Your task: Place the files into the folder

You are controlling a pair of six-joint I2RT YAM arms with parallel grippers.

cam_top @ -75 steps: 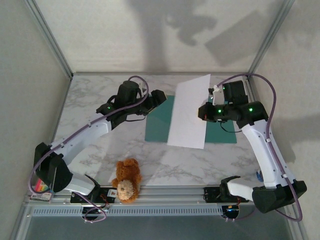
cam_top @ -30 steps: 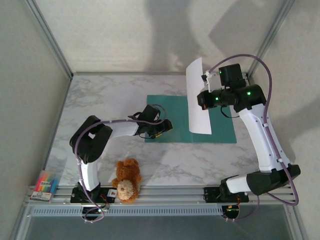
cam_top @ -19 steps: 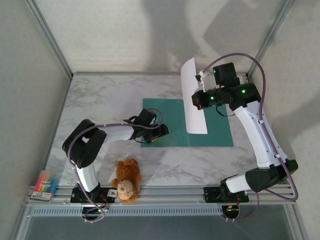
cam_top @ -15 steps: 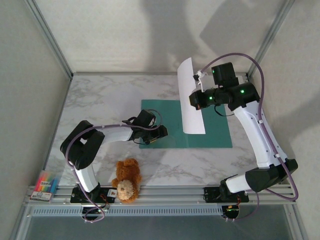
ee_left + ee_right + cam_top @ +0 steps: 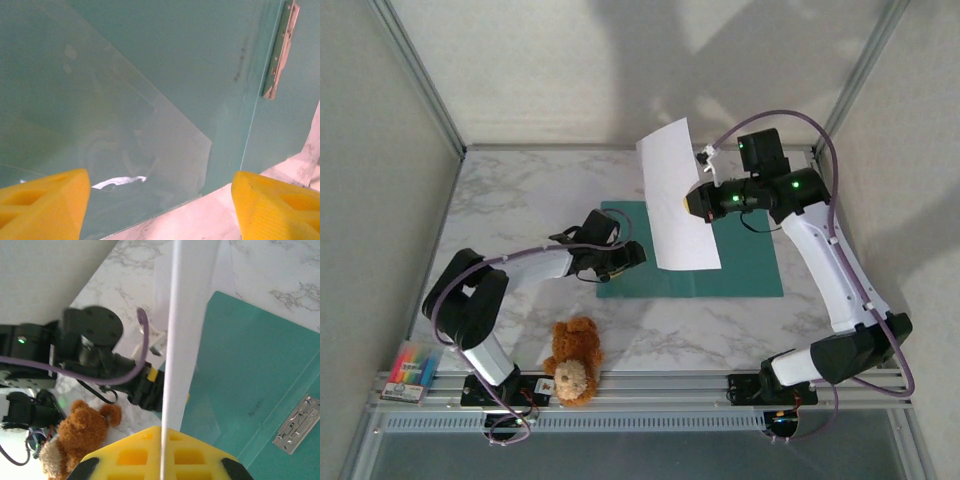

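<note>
Your files (image 5: 678, 195) are a white sheet lifted off the table and tilted above the left half of the folder (image 5: 745, 265). The right fingers (image 5: 200, 452) are clamped on the sheet's right edge. The teal folder lies flat on the marble table (image 5: 510, 200), with its metal clip (image 5: 280, 50) showing. The left fingers (image 5: 42, 197) stand wide apart, low over the folder's near left corner; you cannot tell whether they touch it. A teddy bear (image 5: 572, 362) sits at the table's near edge, left of the folder.
</note>
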